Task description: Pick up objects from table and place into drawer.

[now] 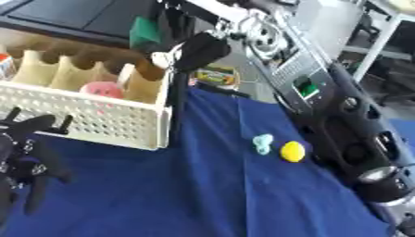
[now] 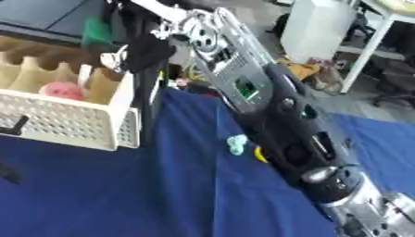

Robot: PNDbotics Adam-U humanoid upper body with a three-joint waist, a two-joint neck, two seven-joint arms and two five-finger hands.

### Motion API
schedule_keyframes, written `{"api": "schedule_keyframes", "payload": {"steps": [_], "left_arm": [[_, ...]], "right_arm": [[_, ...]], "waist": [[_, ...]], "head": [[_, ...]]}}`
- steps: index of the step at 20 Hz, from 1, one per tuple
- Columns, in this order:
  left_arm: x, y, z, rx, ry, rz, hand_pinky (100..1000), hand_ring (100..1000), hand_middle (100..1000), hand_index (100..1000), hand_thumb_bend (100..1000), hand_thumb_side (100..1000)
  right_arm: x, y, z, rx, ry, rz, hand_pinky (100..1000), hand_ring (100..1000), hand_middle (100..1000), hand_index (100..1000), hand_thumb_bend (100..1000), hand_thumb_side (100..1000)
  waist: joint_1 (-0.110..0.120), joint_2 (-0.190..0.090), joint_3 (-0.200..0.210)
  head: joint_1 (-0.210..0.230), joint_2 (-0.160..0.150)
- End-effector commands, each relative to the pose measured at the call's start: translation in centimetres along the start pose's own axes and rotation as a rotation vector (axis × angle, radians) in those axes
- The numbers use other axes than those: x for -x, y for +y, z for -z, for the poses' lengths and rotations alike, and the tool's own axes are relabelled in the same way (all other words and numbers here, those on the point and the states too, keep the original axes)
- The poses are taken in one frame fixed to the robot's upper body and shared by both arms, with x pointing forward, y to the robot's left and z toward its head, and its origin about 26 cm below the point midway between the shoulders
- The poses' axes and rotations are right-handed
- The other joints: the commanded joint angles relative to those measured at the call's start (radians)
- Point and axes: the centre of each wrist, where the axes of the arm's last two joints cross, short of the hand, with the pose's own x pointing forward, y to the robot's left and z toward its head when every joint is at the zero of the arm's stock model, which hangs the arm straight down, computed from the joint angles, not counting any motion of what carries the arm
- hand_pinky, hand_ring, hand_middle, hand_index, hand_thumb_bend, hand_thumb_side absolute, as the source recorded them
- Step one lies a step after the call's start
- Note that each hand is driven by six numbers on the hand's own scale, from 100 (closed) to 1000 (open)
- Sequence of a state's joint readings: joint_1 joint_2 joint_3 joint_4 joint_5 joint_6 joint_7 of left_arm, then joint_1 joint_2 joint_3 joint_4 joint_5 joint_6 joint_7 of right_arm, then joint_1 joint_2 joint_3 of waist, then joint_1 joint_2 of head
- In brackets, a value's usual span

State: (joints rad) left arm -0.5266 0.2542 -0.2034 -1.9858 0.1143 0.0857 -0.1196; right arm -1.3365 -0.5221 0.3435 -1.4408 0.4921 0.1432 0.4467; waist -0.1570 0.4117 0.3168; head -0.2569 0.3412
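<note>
Reaching across from the lower right, the robot's black-and-silver right arm [image 1: 340,120] stretches over the blue-covered table [image 1: 210,194] toward the far side, where its right hand [image 1: 198,51] hangs above the back edge of the white perforated plastic basket [image 1: 89,118]; the fingers are curled, with something small and pale showing at them, though whether they hold it I cannot tell. The left hand [image 1: 28,152] rests low at the left edge of the left eye view, fingers spread and relaxed, holding nothing. Two small things lie on the cloth, just beside each other and near the right arm: one round yellow object [image 1: 292,151] and one pale turquoise lumpy object [image 1: 262,144]. The basket stands at the table's far left, fitted with tan cardboard dividers [image 1: 48,69] that split it into several compartments. One pink round object [image 1: 100,89] sits in a compartment near the front wall. A green object [image 1: 146,32] shows at the right hand, above the basket.
</note>
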Motion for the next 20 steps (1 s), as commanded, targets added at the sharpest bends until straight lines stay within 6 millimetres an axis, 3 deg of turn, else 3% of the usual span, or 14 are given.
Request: {"api": "schedule_keyframes", "payload": {"steps": [1, 5, 10, 16, 20], "left_arm": [[-0.57, -0.01, 0.22, 0.009, -0.022, 0.007, 546, 185, 439, 895, 100, 978], [-0.53, -0.09, 0.20, 0.010, -0.017, 0.005, 545, 184, 438, 895, 100, 981], [-0.48, -0.13, 0.15, 0.011, -0.013, 0.004, 544, 183, 437, 894, 100, 981], [-0.44, -0.23, 0.13, 0.016, -0.008, 0.001, 542, 182, 436, 894, 100, 981], [-0.43, -0.25, 0.13, 0.016, -0.007, 0.000, 539, 181, 435, 893, 100, 986]], "right_arm": [[-0.30, -1.03, -0.15, 0.003, -0.017, -0.024, 579, 582, 412, 629, 100, 392], [-0.52, -1.24, -0.19, -0.015, -0.031, -0.033, 602, 610, 473, 732, 100, 459], [-0.45, -1.20, -0.19, -0.022, -0.031, -0.038, 614, 624, 502, 786, 123, 515], [-0.49, -1.21, -0.16, -0.023, -0.032, -0.044, 629, 643, 527, 817, 158, 526], [-0.48, -1.19, -0.16, -0.027, -0.031, -0.047, 629, 642, 527, 814, 136, 527]], "waist": [[0.009, -0.020, 0.000], [0.010, -0.020, -0.002], [0.010, -0.019, -0.001], [0.008, -0.020, 0.000], [0.008, -0.020, 0.000]], "head": [[-0.001, -0.007], [-0.002, -0.007], [-0.002, -0.007], [-0.003, -0.006], [-0.003, -0.006]]}}
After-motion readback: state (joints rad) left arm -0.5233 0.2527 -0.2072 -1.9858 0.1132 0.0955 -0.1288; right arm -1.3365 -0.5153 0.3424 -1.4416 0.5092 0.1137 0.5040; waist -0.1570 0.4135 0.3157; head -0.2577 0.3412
